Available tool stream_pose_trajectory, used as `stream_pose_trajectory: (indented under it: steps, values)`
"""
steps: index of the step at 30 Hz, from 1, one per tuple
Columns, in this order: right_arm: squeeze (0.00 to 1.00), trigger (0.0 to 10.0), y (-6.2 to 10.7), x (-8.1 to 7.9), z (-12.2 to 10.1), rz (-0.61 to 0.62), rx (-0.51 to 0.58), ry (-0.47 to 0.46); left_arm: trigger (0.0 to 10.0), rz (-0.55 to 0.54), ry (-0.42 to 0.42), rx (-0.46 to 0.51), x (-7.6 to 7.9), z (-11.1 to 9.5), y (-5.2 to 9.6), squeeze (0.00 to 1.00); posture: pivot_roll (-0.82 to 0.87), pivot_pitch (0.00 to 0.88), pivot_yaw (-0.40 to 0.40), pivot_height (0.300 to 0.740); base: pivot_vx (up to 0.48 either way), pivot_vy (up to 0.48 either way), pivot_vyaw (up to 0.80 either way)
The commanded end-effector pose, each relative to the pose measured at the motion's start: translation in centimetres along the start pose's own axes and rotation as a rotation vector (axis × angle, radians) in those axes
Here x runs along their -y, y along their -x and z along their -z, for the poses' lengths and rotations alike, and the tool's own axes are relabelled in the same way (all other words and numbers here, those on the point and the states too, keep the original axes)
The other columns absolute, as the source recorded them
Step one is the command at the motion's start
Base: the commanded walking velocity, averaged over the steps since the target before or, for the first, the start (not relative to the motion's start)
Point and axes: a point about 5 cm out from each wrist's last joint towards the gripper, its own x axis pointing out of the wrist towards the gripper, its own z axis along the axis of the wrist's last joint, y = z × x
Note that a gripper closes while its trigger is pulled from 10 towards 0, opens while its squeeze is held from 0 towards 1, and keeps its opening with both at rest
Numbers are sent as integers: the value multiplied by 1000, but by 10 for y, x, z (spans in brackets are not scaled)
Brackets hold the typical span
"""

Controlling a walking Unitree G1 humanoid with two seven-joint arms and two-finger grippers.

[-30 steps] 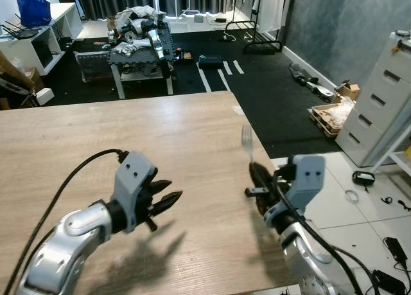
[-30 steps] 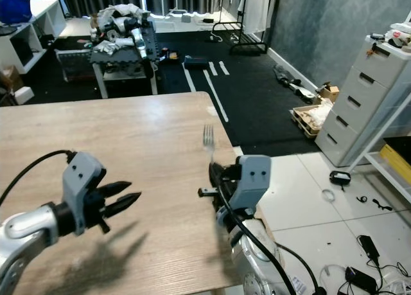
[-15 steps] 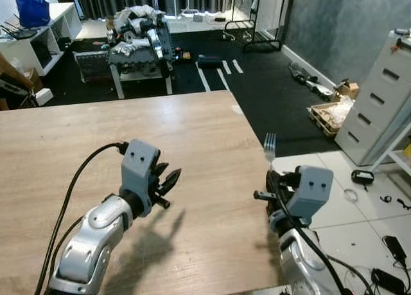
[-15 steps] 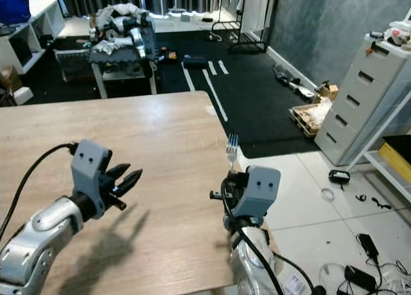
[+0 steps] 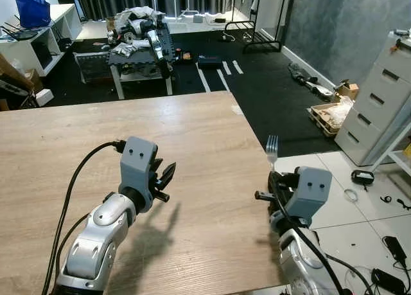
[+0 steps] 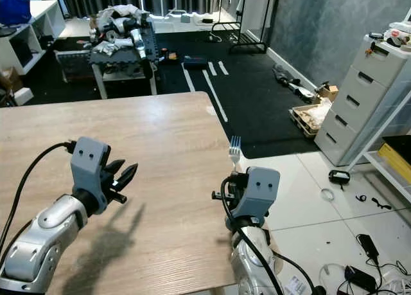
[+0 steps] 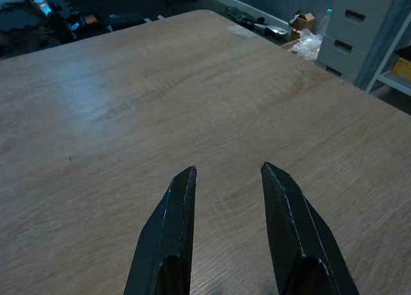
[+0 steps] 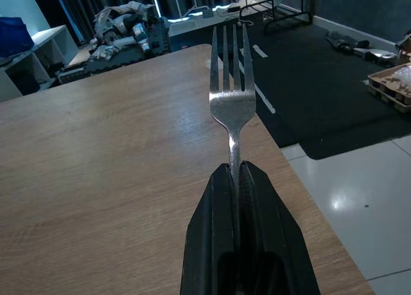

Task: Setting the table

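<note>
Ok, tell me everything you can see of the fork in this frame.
The fork is plain shiny metal with four tines and a slim neck. Its handle is hidden, clamped between the two black fingers of the right end effector, and nothing else touches it. It is about level with tines pointing forward, held in the air by the right edge of the wooden table, roughly over that edge. It looks clean and unbent.
</note>
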Motion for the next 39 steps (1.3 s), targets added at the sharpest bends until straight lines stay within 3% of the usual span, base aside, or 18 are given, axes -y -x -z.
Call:
stream_pose_trajectory:
  steps: [1,13,20,39]
  values:
    - [0,10000,0,1,2,12,1,0,10000,-17,0,-9,-2,4,0,0,81,52,112,740,0,0,0]
    - [0,10000,0,-1,2,-4,11,-39,10000,-25,0,-8,-3,4,-1,0,81,53,111,740,0,0,0]
    - [0,10000,0,-3,3,-21,0,-11,10000,-27,0,-7,-3,4,-1,0,81,59,112,740,0,0,0]
    - [0,10000,1,-6,5,-59,-11,0,10000,-34,-3,-7,-4,4,-1,0,86,65,109,740,0,0,774]
